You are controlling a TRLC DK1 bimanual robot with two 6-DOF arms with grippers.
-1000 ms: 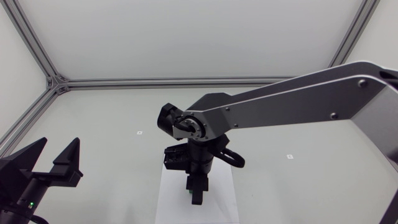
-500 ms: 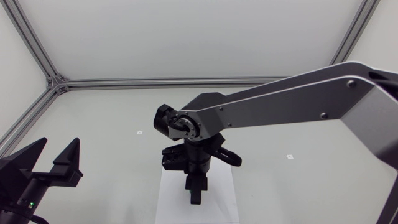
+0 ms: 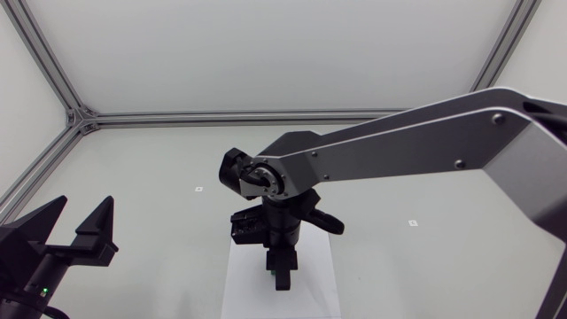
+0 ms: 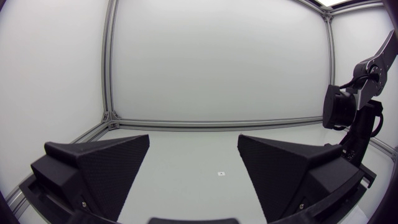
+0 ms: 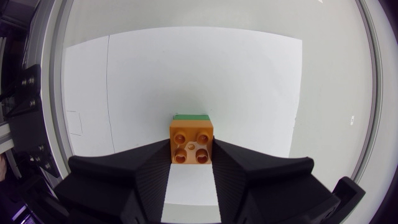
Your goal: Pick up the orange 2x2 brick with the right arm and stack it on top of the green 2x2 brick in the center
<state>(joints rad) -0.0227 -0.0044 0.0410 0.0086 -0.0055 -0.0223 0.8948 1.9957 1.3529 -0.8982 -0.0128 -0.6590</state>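
Right arm (image 3: 399, 146) has shifted slightly left over the last second and is steady for the last half; left arm hasn't moved. Silver-grey links, black joints. It enters from the right, forearm across the pale matte bench (image 3: 159, 159), wrist pointing straight down over a flat white paper sheet (image 3: 237, 288). Right claw (image 5: 192, 150), two matte black textured wedges, is closed narrow on the glossy orange 2x2 plastic brick (image 5: 192, 144): one finger on each side wall, four round studs up. Orange brick sits directly over the green 2x2 brick (image 5: 190, 116), with only a green strip showing past its far edge. Can't tell if it's fully seated. Left claw (image 3: 84, 213) is at the bench's near left, wedges spread wide, gripping nothing.
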